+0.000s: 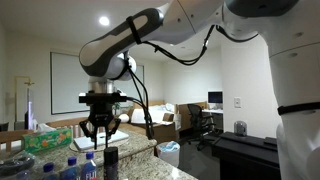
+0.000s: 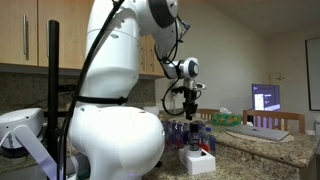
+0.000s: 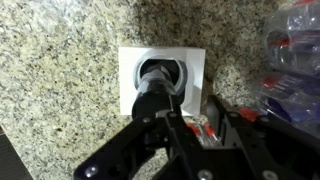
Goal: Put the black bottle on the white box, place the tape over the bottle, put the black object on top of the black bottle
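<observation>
The wrist view looks straight down on the white box [image 3: 195, 60] on the granite counter. The black bottle [image 3: 155, 88] stands upright on it, with the grey tape ring [image 3: 135, 75] around it. I cannot tell the black object apart from the bottle's dark top. My gripper [image 3: 194, 108] hangs above, just right of the bottle. Its jaws are close together with a narrow gap that seems empty. In both exterior views the gripper [image 1: 100, 133] [image 2: 193, 108] hovers a little above the bottle [image 1: 110, 160] [image 2: 193, 140].
Clear plastic bottles with blue caps and red labels [image 3: 290, 60] [image 1: 85, 165] crowd the counter beside the box [image 2: 200, 162]. A green packet [image 1: 50, 140] lies further back. The counter edge [image 3: 10, 150] runs along the wrist view's lower left.
</observation>
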You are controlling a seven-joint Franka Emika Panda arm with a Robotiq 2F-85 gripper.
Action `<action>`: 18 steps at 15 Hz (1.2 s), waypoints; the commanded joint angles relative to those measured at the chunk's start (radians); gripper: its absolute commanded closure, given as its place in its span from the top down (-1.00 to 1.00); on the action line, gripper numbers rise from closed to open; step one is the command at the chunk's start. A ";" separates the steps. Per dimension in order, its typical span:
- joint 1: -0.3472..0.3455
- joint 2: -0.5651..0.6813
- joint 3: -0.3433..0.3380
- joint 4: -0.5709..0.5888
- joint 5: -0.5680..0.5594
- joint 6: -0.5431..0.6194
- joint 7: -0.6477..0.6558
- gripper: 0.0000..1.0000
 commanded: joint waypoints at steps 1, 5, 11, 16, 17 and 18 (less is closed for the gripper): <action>0.038 -0.028 0.036 -0.012 -0.056 0.018 0.002 0.31; 0.063 0.005 0.068 -0.042 -0.008 0.044 -0.059 0.80; 0.097 0.082 0.103 -0.055 0.024 0.033 -0.203 1.00; 0.111 0.097 0.091 -0.035 -0.016 0.019 -0.160 1.00; 0.110 0.096 0.089 -0.035 -0.017 0.019 -0.161 1.00; 0.110 0.096 0.088 -0.035 -0.017 0.019 -0.162 1.00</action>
